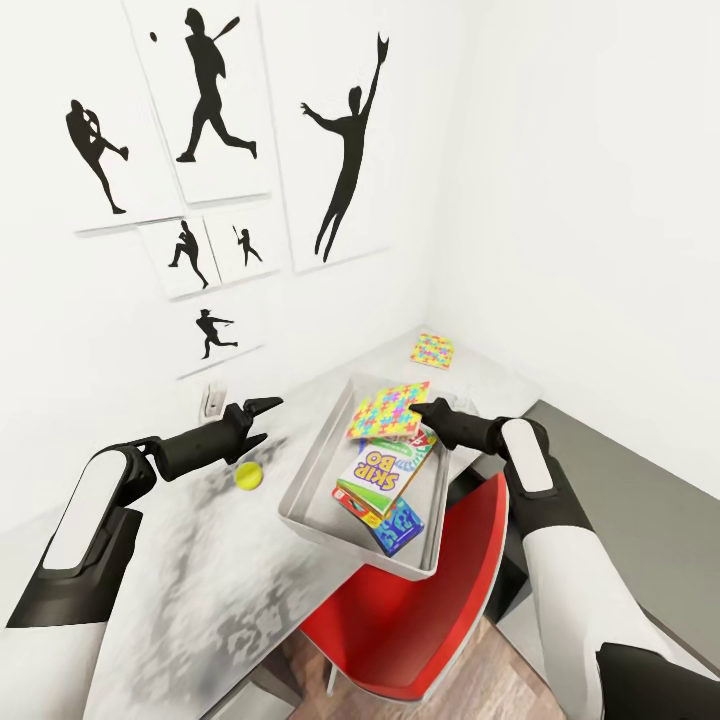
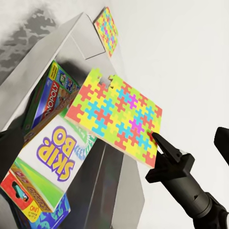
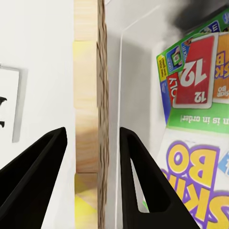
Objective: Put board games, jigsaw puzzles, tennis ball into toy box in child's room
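We are counting three board games inside the toy box (image 1: 310, 470): the Skip-Bo box (image 1: 385, 468), a Monopoly box (image 2: 50, 95) under it, and a blue box (image 1: 398, 525) lowest. We are seeing two jigsaw puzzles, one (image 1: 388, 410) tilting over the toy box, another (image 1: 433, 350) lying beyond it. One tennis ball (image 1: 248, 475) is sitting beside the toy box. Six silhouette pictures (image 1: 205, 95) are hanging above it.
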Robot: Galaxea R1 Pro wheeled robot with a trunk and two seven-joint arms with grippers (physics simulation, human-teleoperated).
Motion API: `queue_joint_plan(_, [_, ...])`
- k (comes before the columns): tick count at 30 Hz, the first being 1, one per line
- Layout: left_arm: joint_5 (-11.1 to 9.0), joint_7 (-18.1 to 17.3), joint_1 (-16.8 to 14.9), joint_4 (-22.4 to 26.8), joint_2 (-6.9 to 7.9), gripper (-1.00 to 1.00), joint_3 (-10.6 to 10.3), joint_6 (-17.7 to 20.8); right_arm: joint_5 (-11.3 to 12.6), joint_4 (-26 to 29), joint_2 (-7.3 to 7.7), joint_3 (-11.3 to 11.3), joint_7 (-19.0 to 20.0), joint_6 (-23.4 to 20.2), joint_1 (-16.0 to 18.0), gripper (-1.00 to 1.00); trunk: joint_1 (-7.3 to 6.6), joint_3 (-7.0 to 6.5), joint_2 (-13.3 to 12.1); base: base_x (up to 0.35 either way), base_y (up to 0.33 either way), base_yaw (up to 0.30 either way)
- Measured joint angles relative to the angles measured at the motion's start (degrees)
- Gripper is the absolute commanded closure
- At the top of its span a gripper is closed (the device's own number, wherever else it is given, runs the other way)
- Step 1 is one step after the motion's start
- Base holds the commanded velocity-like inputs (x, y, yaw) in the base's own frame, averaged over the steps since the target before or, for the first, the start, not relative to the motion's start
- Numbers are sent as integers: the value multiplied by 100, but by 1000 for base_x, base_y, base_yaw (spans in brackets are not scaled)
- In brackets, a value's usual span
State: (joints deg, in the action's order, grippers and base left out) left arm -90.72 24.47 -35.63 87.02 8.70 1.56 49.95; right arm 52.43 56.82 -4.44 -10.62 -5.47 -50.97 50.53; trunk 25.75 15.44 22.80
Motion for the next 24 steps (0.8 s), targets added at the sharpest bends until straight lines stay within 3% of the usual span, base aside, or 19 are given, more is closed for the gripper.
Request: queue_joint_plan(24, [1,0,0,3,0,-100,-10,0,-6,3,11,0,-3,0,12,100,0,108,0,0,0,0])
